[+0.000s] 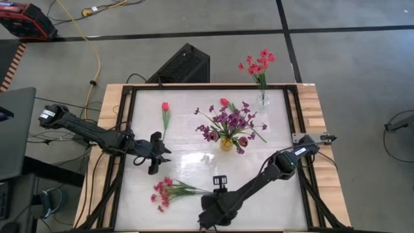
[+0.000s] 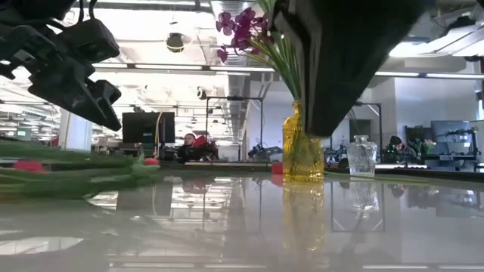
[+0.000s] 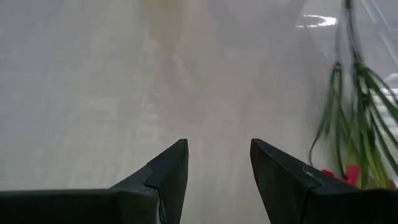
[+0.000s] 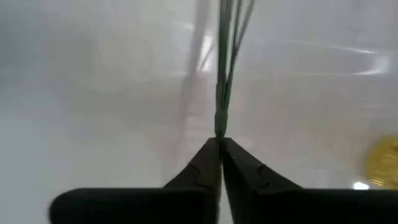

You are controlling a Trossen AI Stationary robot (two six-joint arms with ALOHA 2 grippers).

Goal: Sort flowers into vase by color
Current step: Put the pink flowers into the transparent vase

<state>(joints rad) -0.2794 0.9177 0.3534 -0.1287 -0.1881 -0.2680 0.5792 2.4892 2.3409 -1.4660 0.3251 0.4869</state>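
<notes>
A red-pink sprig [image 1: 167, 191] lies on the white table near its front edge, its stems pointing toward the table's right. My right gripper [image 1: 212, 193] is shut on the stem end [image 4: 221, 127]. My left gripper [image 1: 155, 153] is open and empty above the table, left of centre; the sprig's leaves [image 3: 354, 124] show beside it. A single red flower [image 1: 165, 113] lies flat on the table at the far left. A yellow vase [image 1: 226, 144] holds purple blooms. A clear vase [image 1: 262, 100] at the far right holds red blooms. My right gripper pinches the bundled stem end [image 4: 221, 132] of the red-pink sprig between its two fingertips. The stems run straight on from the fingertips, in line with the fingers. The sprig's blooms and leaves [image 2: 68, 175] lie on the table.
The yellow vase [image 2: 302, 155] and the clear vase [image 2: 361, 157] stand upright behind my right arm [image 2: 340, 60]. Wooden strips and a dark frame [image 1: 123, 129] border the white surface. There is bare table between the sprig and the vases.
</notes>
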